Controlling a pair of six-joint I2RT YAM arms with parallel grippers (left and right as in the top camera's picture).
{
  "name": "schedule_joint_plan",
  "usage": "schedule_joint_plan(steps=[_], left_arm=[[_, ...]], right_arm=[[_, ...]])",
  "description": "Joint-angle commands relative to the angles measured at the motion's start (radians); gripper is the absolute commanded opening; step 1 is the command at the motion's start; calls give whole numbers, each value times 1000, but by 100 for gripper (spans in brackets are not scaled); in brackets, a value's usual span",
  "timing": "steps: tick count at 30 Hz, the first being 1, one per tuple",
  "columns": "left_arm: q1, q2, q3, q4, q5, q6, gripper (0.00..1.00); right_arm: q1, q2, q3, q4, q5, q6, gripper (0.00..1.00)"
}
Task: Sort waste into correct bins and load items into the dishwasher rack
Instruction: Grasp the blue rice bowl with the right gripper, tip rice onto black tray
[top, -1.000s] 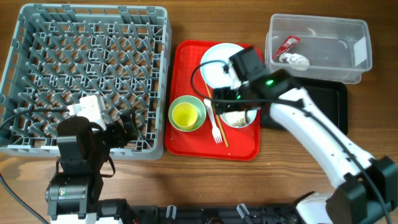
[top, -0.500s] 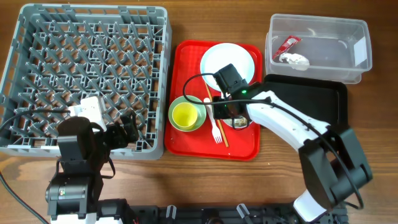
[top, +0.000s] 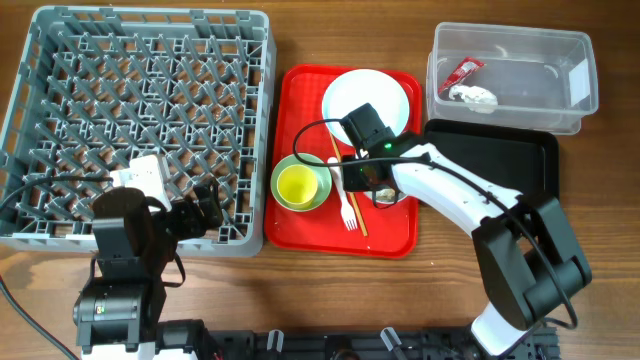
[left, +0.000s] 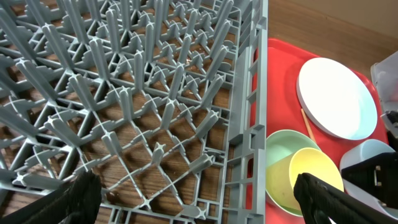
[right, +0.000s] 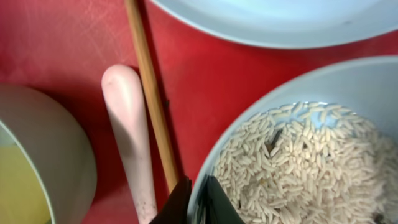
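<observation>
Right hand (top: 372, 185) at light-blue bowl (top: 401, 196) on red tray (top: 300, 215).

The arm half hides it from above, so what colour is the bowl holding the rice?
The bowl is light blue, clearest in the right wrist view.

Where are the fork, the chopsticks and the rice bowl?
white fork (right: 130, 137), right wrist view, on its handle.
wooden chopsticks (right: 151, 99), right wrist view, mid-shaft.
rice bowl (right: 354, 78), right wrist view, bare inner wall above the rice.
</observation>
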Motion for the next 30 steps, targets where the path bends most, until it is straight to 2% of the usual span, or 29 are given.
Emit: schedule_joint_plan(steps=[1,6,10,17,24,30], left_arm=[[-4,-3,20,3,-9,16,100],[-4,-3,20,3,-9,16,100],[-4,-3,20,3,-9,16,100],[-4,-3,20,3,-9,16,100],[-4,-3,20,3,-9,16,100],[-4,-3,20,3,-9,16,100]], right_arm=[[-9,-43,67,-79,26,-11,4],[-35,-216,104,-116,-2,-26,4],[-158,-292,104,-146,-97,-23,4],[-494,-267,1,-118,-498,-105,4],[-731,-258,-177,47,-840,-129,4],[-921,-257,-253,126,-1150,-127,4]])
